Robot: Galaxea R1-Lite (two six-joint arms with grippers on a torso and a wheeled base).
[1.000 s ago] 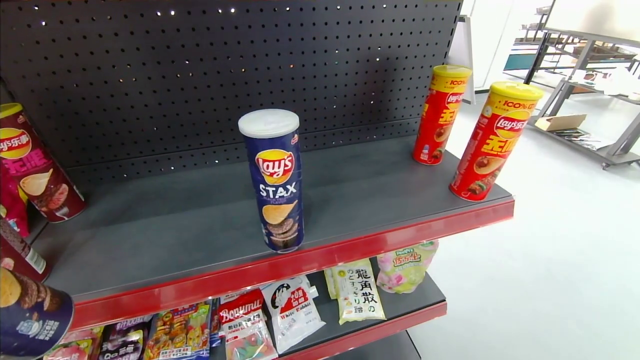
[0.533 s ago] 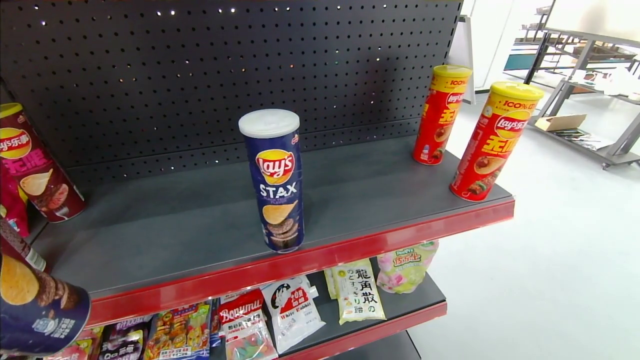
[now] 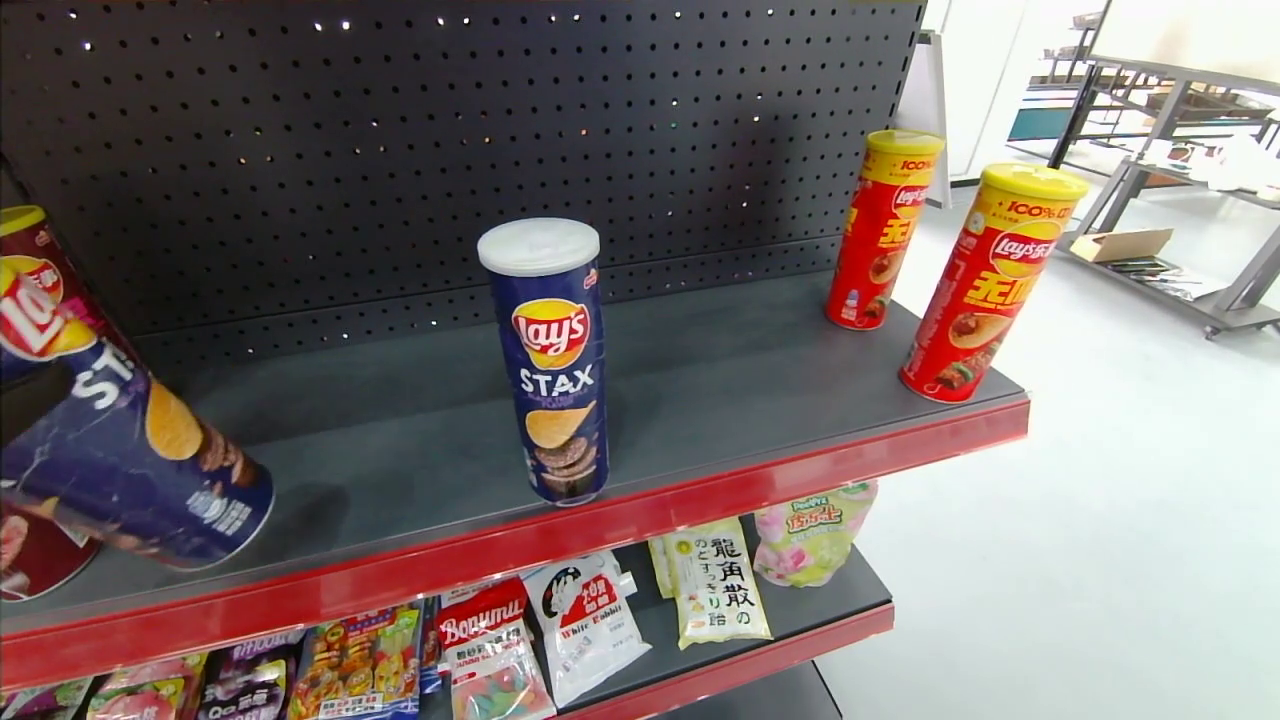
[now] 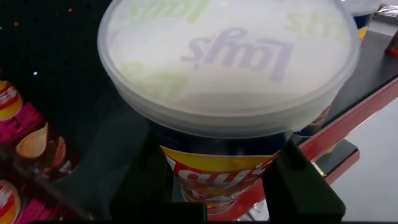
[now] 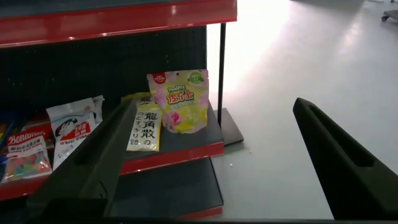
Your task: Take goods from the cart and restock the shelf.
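Item: navy-blue cylindrical cardboard crisp can with pale plastic lid (image 3: pixel 130 440), carried at the left end of the dark grey metal shelf board with red front lip (image 3: pixel 400 420).

Grip: left hand (image 4: pixel 224 193) clamped on this can just below the lid, 1 dark finger (image 4: pixel 149 180) on either side of the body.

Attitude: long axis tilted, not upright. Base pointing toward the middle of the shelf and low over the board near the front lip; lid end leaning away past the left end. Contact between base and board not certain.

Neighbours: 1 matching navy-blue can (image 3: pixel 548 360) upright near the front lip at mid-shelf, well apart from the held can, with bare board between the 2. Dark red can (image 3: pixel 30 560) at the front left corner, just beside the held can. 2 red cans with yellow lids (image 3: pixel 985 285) at the right end.

Other arm: right hand (image 5: pixel 216 106) wide open and empty, down by the lower shelf of snack pouches (image 5: pixel 177 99).

Judgement: placing falls to the left arm. Needs the base set on the bare board toward the middle, then the axis brought upright, clear of the dark red can.
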